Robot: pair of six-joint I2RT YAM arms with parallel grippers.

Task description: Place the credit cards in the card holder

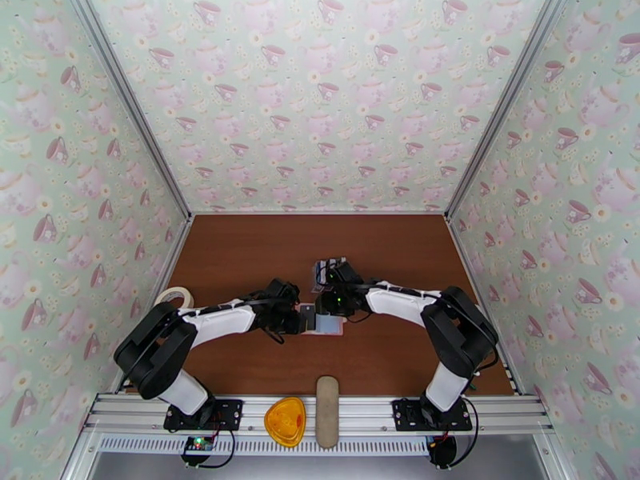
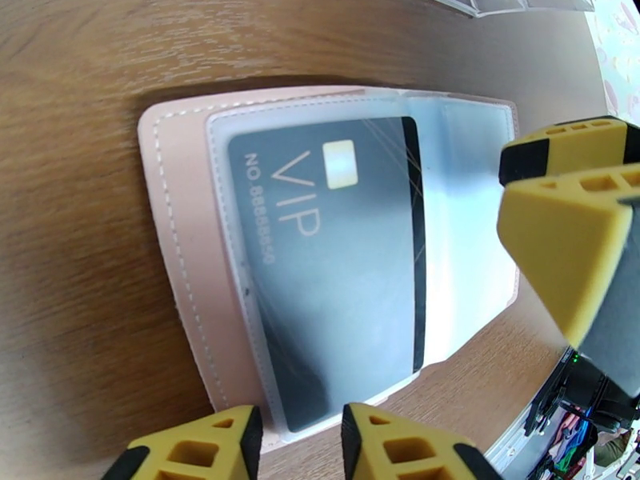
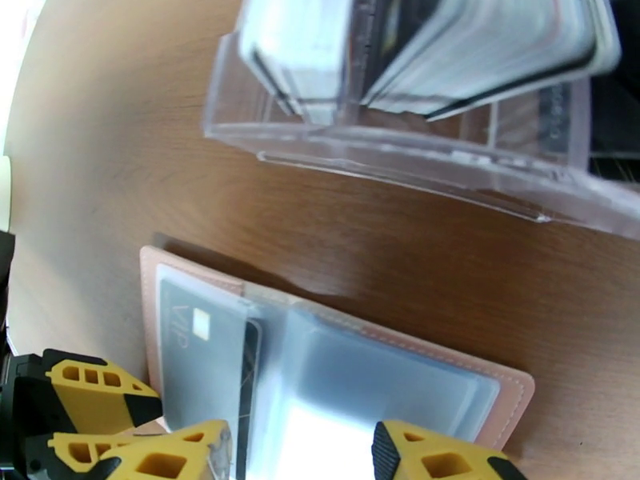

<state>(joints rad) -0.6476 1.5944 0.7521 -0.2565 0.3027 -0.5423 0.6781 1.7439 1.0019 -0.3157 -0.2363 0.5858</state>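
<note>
The pale pink card holder [image 2: 172, 234] lies open on the brown table, between the two grippers [image 1: 330, 326]. A black VIP credit card [image 2: 336, 266] sits inside its left translucent sleeve [image 3: 200, 346]. My left gripper [image 2: 302, 446] is at the near edge of that sleeve, its yellow fingers a little apart and holding nothing. My right gripper [image 3: 320, 462] stands open over the holder's right-hand sleeves, fingers wide apart; one finger [image 2: 572, 250] shows at the right of the left wrist view. More credit cards [image 3: 448, 42] stand upright in a clear rack [image 1: 328, 270] just beyond the holder.
The clear plastic rack [image 3: 400, 154] stands close behind the holder. A tape roll [image 1: 174, 298] lies by the left wall. An orange piece [image 1: 286, 420] and a long beige oval case [image 1: 326, 410] rest on the front rail. Patterned walls enclose three sides.
</note>
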